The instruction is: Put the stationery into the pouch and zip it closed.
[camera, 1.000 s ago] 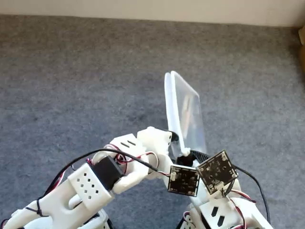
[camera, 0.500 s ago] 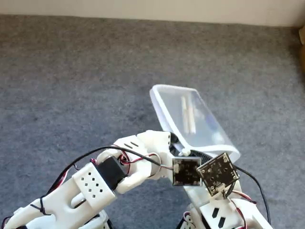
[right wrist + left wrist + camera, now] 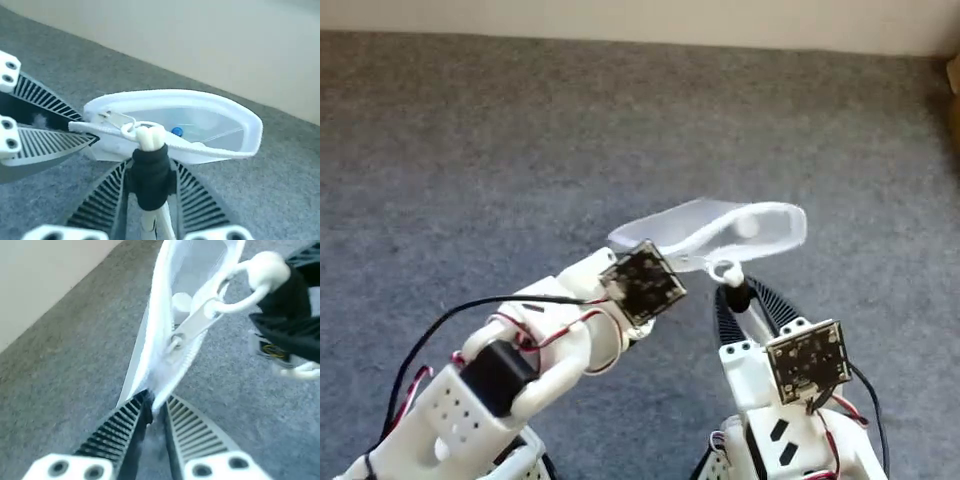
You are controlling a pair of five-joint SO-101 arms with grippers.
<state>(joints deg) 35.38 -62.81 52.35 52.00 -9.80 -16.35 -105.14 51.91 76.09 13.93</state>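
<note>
Pouch (image 3: 720, 226), clear (stationery (image 3: 181, 302) inside), held above grey carpet (image 3: 470, 150). Left gripper (image 3: 154, 408) clenched on its edge. Right gripper (image 3: 150, 167) grasps zipper pull (image 3: 148, 138).

Pouch (image 3: 720, 228) held at its near side by both grippers, carpet (image 3: 470, 150) beneath

The left gripper (image 3: 154, 404) pinches the pouch's near-left corner, at the end of the zip. The right gripper (image 3: 150, 167) sits just right of it, before the pouch, clamped on the pull (image 3: 149, 150), which runs up to the pouch's near edge. Stationery (image 3: 175, 131) lies in the pouch.
</note>
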